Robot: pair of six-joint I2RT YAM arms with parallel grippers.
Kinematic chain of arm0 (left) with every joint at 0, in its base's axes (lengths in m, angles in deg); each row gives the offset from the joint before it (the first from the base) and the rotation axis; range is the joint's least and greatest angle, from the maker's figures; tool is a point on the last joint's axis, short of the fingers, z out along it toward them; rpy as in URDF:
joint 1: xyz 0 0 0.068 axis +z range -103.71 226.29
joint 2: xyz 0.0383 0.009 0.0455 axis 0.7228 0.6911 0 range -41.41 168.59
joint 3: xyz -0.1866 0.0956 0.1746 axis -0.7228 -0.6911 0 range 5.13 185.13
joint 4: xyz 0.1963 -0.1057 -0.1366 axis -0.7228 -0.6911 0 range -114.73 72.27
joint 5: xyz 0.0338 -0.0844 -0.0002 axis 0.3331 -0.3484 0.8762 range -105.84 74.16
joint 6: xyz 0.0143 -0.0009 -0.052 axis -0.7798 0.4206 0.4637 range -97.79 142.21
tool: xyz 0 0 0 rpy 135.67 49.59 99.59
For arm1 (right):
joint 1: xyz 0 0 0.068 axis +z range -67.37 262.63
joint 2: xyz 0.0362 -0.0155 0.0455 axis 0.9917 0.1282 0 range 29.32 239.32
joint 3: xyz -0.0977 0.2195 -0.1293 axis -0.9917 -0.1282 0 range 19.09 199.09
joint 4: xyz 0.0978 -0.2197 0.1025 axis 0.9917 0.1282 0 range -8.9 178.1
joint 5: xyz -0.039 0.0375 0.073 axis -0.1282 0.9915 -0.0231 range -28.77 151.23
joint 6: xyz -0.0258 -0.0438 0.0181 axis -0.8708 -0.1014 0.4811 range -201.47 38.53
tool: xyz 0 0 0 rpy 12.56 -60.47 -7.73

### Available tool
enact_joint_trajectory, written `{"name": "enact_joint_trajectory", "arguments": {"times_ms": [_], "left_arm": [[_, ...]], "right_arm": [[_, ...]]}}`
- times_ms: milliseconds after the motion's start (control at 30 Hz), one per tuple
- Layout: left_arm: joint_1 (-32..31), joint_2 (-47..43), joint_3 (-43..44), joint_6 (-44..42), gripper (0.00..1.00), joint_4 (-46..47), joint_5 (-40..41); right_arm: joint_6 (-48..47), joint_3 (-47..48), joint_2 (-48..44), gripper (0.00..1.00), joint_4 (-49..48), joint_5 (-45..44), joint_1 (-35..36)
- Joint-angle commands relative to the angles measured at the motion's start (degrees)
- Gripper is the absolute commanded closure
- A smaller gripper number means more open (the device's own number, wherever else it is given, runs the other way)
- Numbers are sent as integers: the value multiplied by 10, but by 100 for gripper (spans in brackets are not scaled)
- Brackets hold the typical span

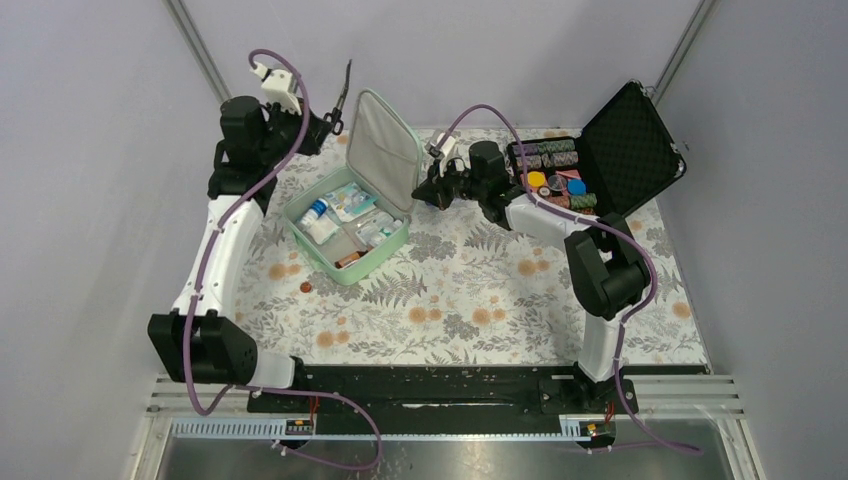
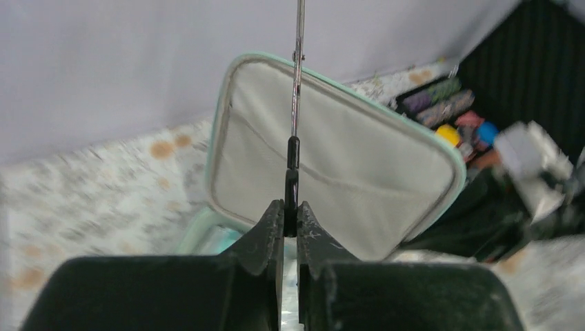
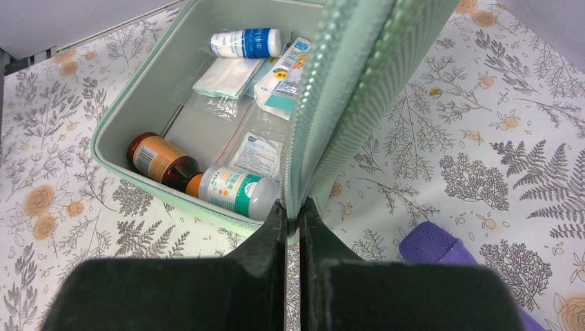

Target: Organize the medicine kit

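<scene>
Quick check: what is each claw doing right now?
Left claw: closed on a thin metal tool.
Right claw: closed on the medicine kit, at its lid's rim.

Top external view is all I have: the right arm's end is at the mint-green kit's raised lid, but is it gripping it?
Observer: Yes. The right wrist view shows the right gripper with its jaws shut on the zipped edge of the lid of the medicine kit.
Operator: And the left arm's thin tool?
Observer: In the left wrist view the left gripper is shut on the black lower part of the thin metal tool.
Operator: The small brown item in the kit?
Observer: A brown bottle with an orange label, lying beside a white bottle with a green label.
</scene>
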Motion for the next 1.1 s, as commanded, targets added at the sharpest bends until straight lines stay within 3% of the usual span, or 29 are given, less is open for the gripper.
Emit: {"name": "enact_joint_trajectory", "arguments": {"times_ms": [0, 167, 367, 633, 833, 1067], "left_arm": [[-23, 16, 29, 286, 100, 9, 112], [-57, 32, 52, 410, 100, -64, 182], [-100, 37, 72, 501, 100, -110, 258], [-143, 93, 115, 541, 100, -126, 312], [-170, 132, 187, 579, 100, -231, 426], [-190, 168, 217, 591, 100, -228, 422]], "right_arm": [[-19, -17, -41, 100, 17, -11, 19], [-13, -24, -45, 100, 18, -25, 26], [-11, -24, -47, 100, 20, -21, 26], [-15, -26, -52, 100, 22, -24, 26], [-17, -26, -56, 100, 21, -29, 27], [-32, -34, -61, 100, 21, -34, 32]]}}
